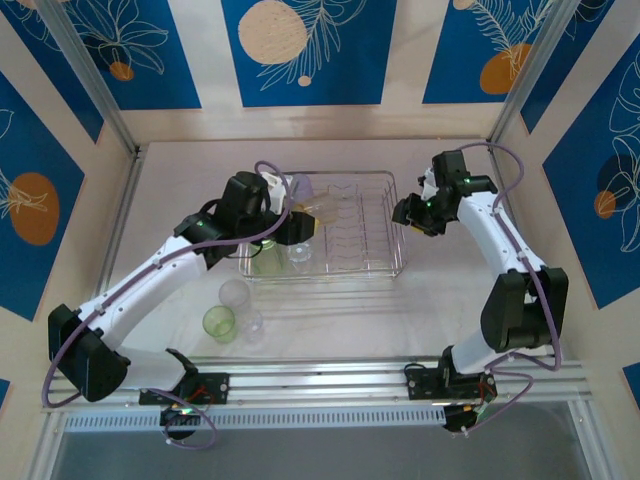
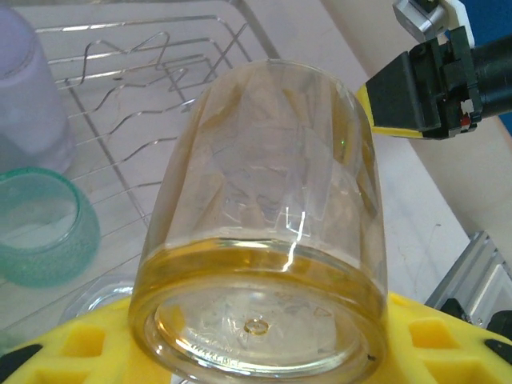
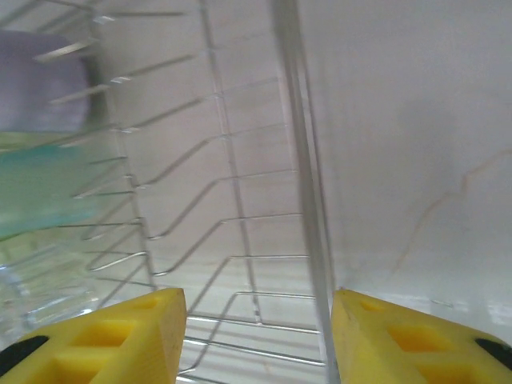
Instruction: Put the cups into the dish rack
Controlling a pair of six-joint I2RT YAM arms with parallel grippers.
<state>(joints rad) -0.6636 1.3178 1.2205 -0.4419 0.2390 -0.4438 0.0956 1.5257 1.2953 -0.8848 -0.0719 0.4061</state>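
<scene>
An amber cup (image 2: pixel 264 224) lies on its side between the yellow fingers of my left gripper (image 2: pixel 260 352), which is shut on it. In the top view that gripper (image 1: pixel 303 226) holds the amber cup (image 1: pixel 322 207) over the left part of the dish rack (image 1: pixel 385 270). A lilac cup (image 2: pixel 24 88) and a teal cup (image 2: pixel 40 228) stand in the rack beyond it. My right gripper (image 3: pixel 260 336) hangs open and holds nothing, its fingers straddling the rack's right rim wire (image 3: pixel 300 160). In the top view the right gripper (image 1: pixel 408 215) is at the rack's right edge.
A green cup (image 1: pixel 218 322) and two clear cups (image 1: pixel 235 293) (image 1: pixel 251 322) stand on the table in front of the rack's left corner. Inside the rack's near left corner are another green cup (image 1: pixel 265 262) and a clear one (image 1: pixel 298 250). Upright tines (image 1: pixel 345 235) run along the rack's middle.
</scene>
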